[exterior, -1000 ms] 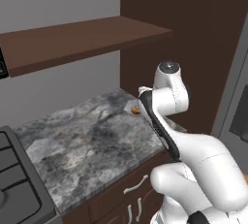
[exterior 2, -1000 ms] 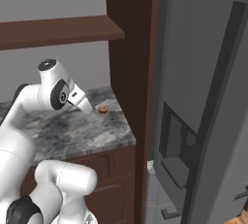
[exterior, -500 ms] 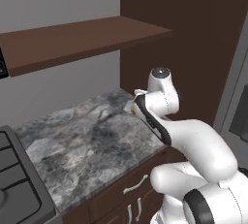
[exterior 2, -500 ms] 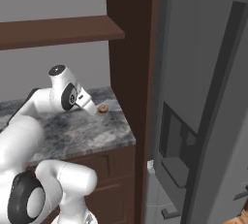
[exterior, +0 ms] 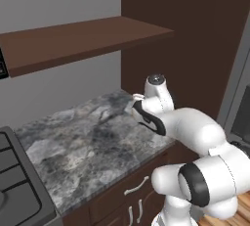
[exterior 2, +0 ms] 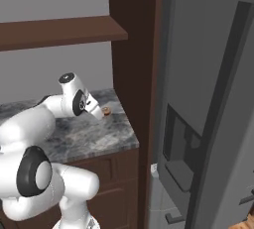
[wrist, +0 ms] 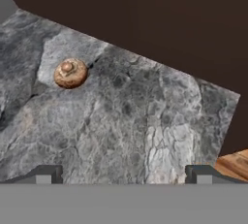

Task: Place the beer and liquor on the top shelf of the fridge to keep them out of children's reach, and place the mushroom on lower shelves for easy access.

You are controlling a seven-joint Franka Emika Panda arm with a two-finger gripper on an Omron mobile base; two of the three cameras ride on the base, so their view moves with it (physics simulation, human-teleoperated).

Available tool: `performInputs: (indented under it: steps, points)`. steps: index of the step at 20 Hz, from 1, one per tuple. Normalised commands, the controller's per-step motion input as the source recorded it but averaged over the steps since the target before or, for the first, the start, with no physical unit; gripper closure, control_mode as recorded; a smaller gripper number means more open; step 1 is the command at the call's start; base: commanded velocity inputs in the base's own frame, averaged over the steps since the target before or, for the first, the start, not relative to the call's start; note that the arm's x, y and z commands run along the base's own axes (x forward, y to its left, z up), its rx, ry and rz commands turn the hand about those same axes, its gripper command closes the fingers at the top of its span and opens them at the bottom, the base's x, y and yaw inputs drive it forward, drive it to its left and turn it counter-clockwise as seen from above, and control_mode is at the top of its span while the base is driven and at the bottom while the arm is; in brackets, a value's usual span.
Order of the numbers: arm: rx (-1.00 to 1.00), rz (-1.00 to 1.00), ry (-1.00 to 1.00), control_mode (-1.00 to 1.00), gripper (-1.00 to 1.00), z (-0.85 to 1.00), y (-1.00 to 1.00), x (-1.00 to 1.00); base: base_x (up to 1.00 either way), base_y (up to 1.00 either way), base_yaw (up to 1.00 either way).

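A small tan-brown mushroom (wrist: 70, 73) lies on the grey stone counter (wrist: 145, 121), near its back right corner by the dark cabinet. In the right base view the mushroom (exterior 2: 105, 110) sits just beyond the tip of my hand. My gripper (wrist: 123, 177) hovers above the counter, open and empty, with the mushroom ahead and to the left of its fingertips (wrist: 44, 174). The grey fridge (exterior 2: 208, 99) stands to the right with its doors shut, so the top shelf and lower shelves are hidden. The beer and the liquor are out of view.
A brown wooden wall shelf (exterior: 88, 36) hangs over the counter (exterior: 88, 146). A stove (exterior: 14, 171) borders the counter's left end. A tall dark cabinet column (exterior 2: 134, 49) stands between counter and fridge. Drawers with handles (exterior: 136, 186) sit below the counter edge.
The arm has stretched forward and lowered over the counter's back right corner, bringing the hand closer to the mushroom. The gripper has stayed open. The mushroom has not moved.
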Motion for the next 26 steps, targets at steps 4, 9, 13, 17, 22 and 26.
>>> performInputs:
  steps: [4,9,13,17,22,26]
  points:
    - [0.00,-0.02,0.00,-1.00,-1.00,-0.22,0.04,0.42,0.00,0.00,0.00]
    - [0.00,-0.02,0.00,-1.00,-1.00,-0.15,0.04,0.39,0.00,0.00,0.00]
    - [0.00,-0.02,0.00,-1.00,-1.00,-0.14,0.04,0.38,0.00,0.00,0.00]
    - [0.00,-0.02,0.00,-1.00,-1.00,-0.15,0.03,0.35,0.00,0.00,0.00]
    - [0.00,-0.02,0.00,-1.00,-1.00,-0.17,0.02,0.35,0.00,0.00,0.00]
    - [0.00,-0.01,0.00,-1.00,-1.00,-0.21,0.01,0.36,0.00,0.00,0.00]
